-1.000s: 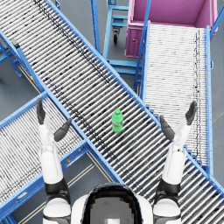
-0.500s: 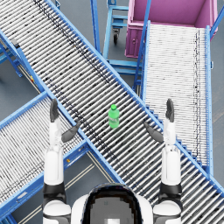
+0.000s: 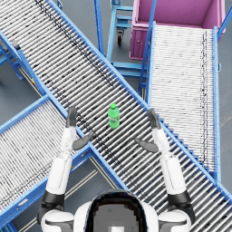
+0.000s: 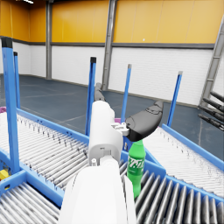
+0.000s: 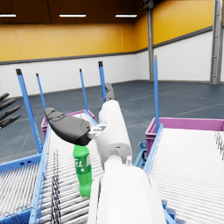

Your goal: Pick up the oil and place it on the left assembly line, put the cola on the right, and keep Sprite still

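- Sprite point(image 3: 113, 116), head view: a green bottle, upright on the rollers of the middle conveyor point(image 3: 68, 59), about midway between its two blue side rails.
- Left robot hand point(image 3: 73, 130) hovers over that conveyor's left rail. It is spread and empty, fingers straight and thumb turned toward the bottle.
- Right robot hand point(image 3: 155, 133) hangs over the rollers near the right rail, likewise spread and empty. The bottle stands between the two hands, apart from both.
- Left conveyor point(image 3: 27, 140) lies beside the left arm. Right conveyor point(image 3: 181, 81) runs up to a pink bin point(image 3: 181, 11) at its far end.
- Left wrist view: the left robot hand point(image 4: 142, 122) has its fingers apart, and its dark thumb overlaps the cap of the Sprite point(image 4: 136, 168). No grip on the bottle can be seen. Blue posts point(image 4: 91, 94) rise from the rails.
- Right wrist view: the right robot hand point(image 5: 68, 127) is also spread and holds nothing, its thumb overlapping the top of the Sprite point(image 5: 82, 170). The bottle's label faces the camera.
- Same view: fingertips point(image 5: 8, 106) of the left robot hand show at the picture's edge, and the pink bin point(image 5: 192, 124) stands beyond the right conveyor.
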Motion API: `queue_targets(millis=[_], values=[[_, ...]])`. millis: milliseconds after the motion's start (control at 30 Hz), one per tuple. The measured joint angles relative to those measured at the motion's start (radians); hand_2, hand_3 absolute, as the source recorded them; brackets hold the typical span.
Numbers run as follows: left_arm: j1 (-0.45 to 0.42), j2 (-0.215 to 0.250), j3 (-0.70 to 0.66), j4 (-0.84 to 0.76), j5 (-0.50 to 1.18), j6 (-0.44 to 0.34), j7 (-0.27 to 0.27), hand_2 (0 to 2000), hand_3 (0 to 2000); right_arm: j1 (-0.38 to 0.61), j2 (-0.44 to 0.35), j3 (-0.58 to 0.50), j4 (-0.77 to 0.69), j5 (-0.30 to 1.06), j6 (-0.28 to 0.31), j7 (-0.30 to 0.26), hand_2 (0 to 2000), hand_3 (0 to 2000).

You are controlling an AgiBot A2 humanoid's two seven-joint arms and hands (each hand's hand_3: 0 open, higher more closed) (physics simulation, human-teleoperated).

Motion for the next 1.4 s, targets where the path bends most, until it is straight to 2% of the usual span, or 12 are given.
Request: queue_targets(millis=[1400], values=[[-0.002, -0.002, 0.005, 0.001, -0.006, 0.001, 0.001, 0, 0, -0.001, 0.002, 0.005, -0.001, -0.006, 0.003, -0.001, 0, 0]])
